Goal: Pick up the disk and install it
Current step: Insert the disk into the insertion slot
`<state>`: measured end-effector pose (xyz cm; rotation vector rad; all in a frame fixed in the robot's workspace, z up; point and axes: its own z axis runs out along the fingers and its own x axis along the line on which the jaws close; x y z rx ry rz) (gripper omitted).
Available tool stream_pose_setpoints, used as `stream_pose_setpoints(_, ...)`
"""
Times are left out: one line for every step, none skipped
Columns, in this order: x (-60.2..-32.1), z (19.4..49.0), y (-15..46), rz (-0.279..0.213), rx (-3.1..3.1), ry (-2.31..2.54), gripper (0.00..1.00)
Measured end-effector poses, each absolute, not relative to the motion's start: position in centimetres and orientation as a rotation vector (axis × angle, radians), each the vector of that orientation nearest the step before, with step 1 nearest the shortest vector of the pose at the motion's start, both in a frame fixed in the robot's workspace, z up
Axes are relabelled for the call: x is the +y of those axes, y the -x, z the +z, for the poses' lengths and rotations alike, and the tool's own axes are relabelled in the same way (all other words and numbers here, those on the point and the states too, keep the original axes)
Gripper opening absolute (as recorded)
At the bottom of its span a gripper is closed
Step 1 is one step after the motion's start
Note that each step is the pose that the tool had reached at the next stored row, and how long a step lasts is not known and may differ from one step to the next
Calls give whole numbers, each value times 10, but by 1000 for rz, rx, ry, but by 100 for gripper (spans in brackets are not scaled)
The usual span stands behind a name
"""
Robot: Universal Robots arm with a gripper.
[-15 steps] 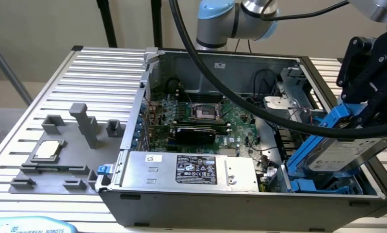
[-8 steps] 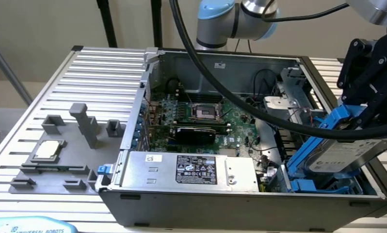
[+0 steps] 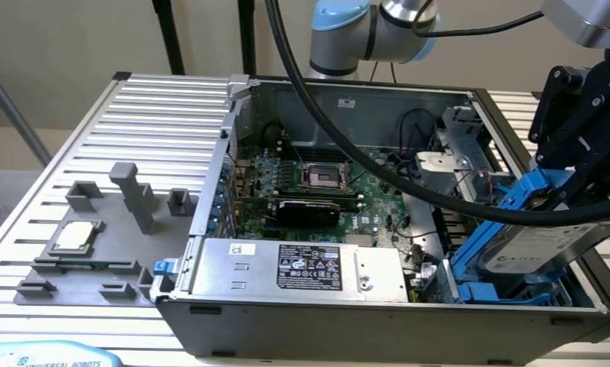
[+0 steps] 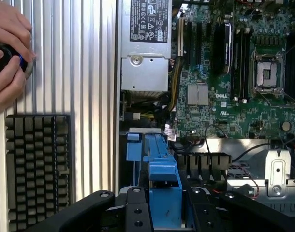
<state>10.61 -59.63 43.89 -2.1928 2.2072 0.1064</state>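
The disk point(image 3: 540, 248) is dull silver-grey metal with a matt white paper label, clipped in a smooth, glossy blue plastic frame point(image 3: 485, 233). The gripper point(image 3: 568, 195) looks matt black. The computer case point(image 3: 387, 325) is grey sheet metal with a flat finish; the power supply point(image 3: 371, 267) inside is bare, faintly shiny metal. The table point(image 3: 167, 115) is ribbed satin aluminium. At the exterior view's left, the fixtures point(image 3: 137, 195) are matt grey plastic. The thick cable point(image 3: 280, 38) has a smooth black rubbery sheath.

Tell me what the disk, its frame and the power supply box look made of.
The disk: likely metal, dull silver-grey sheen under a white label. Its frame: bright blue plastic, moulded look. The power supply box: apparently bare sheet metal, matte silver.
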Motion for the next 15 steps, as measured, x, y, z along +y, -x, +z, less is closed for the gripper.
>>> stream_pose_setpoints(-596,438,-106,107,2207,2193,33)
stream_pose_setpoints(-595,437,-106,106,2207,2193,33)
stream_pose_setpoints(-595,436,-106,106,2207,2193,33)
stream_pose_setpoints(-594,435,-106,106,2207,2193,33)
stream_pose_setpoints(-593,434,-106,107,2207,2193,33)
stream_pose_setpoints(-592,433,-106,106,2207,2193,33)
stream_pose_setpoints(-591,432,-106,106,2207,2193,33)
stream_pose_setpoints(-591,431,-106,106,2207,2193,33)
stream_pose_setpoints(-590,430,-106,106,2207,2193,33)
stream_pose_setpoints(-590,429,-106,106,2207,2193,33)
stream_pose_setpoints(-590,428,-106,106,2207,2193,33)
stream_pose_setpoints(-589,427,-106,107,2207,2193,33)
stream_pose_setpoints(-589,426,-106,106,2207,2193,33)
stream_pose_setpoints(-589,424,-106,106,2207,2193,33)
stream_pose_setpoints(-588,423,-106,107,2207,2193,33)
